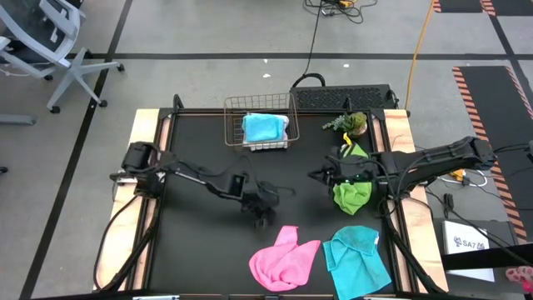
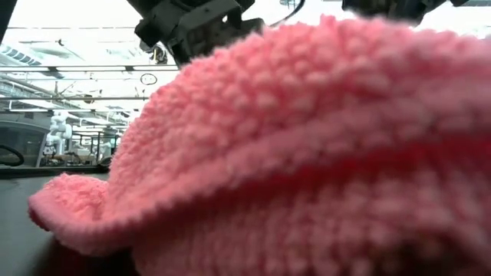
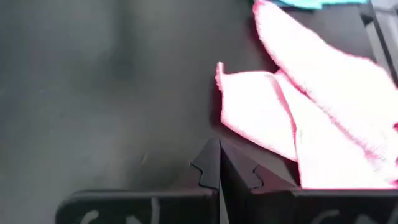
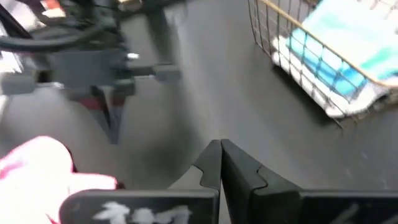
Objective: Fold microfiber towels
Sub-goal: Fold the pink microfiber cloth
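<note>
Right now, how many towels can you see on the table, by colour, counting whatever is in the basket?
Pink towel: 1
Blue towels: 2, one lying on the table, one folded in the basket
Green towel: 1
White towel: 1, under the blue one in the basket
Total: 5

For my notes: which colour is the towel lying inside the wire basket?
Cyan-blue; the towel in the basket shows best in the high view.

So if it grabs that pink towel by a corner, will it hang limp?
Probably: the pink towel already lies rumpled with a corner folded over, so it should droop. Its fuzzy pile suggests it is light and drags rather than slides on the table.
</note>
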Robot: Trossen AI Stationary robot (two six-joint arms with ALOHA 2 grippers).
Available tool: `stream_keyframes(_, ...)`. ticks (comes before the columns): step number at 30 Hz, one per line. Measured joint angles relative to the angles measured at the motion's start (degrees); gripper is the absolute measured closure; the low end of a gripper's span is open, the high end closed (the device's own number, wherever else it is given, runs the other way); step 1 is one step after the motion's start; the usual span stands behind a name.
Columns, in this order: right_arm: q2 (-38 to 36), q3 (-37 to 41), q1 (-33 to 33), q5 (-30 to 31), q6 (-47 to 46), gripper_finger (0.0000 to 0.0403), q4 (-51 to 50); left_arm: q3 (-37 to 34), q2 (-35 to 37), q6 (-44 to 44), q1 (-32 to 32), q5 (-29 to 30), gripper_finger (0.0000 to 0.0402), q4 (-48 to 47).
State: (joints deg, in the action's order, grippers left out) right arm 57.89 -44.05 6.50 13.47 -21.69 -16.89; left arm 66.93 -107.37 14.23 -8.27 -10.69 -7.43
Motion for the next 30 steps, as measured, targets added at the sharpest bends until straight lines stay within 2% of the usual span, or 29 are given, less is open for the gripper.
stream_keyframes(4, -0.1, 0.0, 0.0, 0.0, 0.0, 0.0403, -1.0, -0.1, -2.3, -2.3, -0.8, 0.4, 0.0381, 2.9)
stream_keyframes(12, -0.1, 0.0, 0.0, 0.0, 0.2, 0.0403, -2.2, 0.0, -2.2, -5.2, -1.0, 1.3, 0.0354, 8.9)
stream_keyframes(22, -0.1, 0.0, 0.0, 0.2, 0.2, 0.0403, -2.3, 0.0, -2.4, -6.8, -2.7, 0.2, 0.0285, 7.1)
stream_keyframes(27, 0.3, 0.0, 0.0, -0.2, -3.5, 0.0403, -2.3, 0.0, -2.9, -7.9, -3.4, 0.4, 0.028, 4.3)
stream_keyframes(30, 2.3, 0.0, 0.9, -5.2, -5.7, 0.0403, -2.6, -0.1, -1.6, -5.0, -2.6, 3.7, 0.028, -0.3)
